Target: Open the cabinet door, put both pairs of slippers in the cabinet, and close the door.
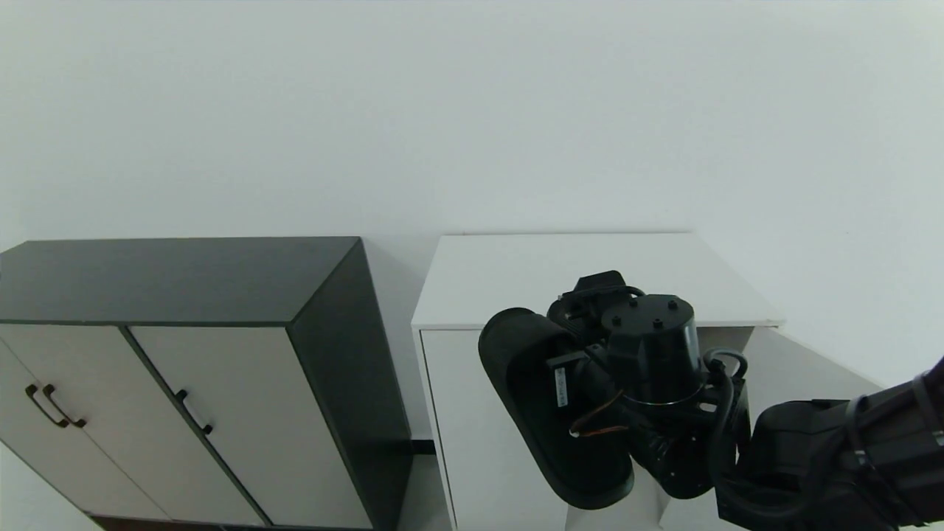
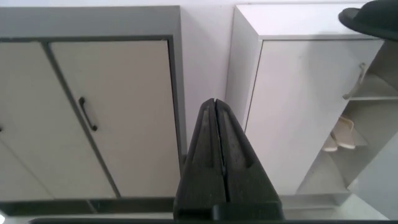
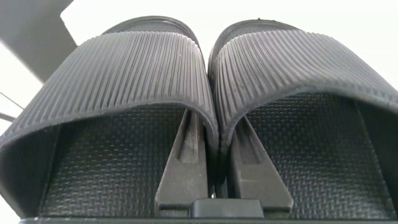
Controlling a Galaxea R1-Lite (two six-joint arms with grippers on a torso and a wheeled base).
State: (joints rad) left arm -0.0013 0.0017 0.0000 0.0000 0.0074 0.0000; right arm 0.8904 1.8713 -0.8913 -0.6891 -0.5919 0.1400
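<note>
Slippers (image 1: 553, 413), two black, sit lower centre of the head view, clamped in the right gripper (image 3: 216, 143) before one white cabinet (image 1: 560, 273) holding one pale pair (image 2: 343, 134); left gripper (image 2: 216, 124) pressed together, empty.

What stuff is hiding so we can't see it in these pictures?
Head view: the white cabinet's inside, behind the black slippers and the right arm.
Right wrist view: everything past the black slippers, which block it.
Left wrist view: the pale slippers inside the white cabinet, too small to count.
Head view: the dark cabinet's bottom, cut off by the edge.
</note>
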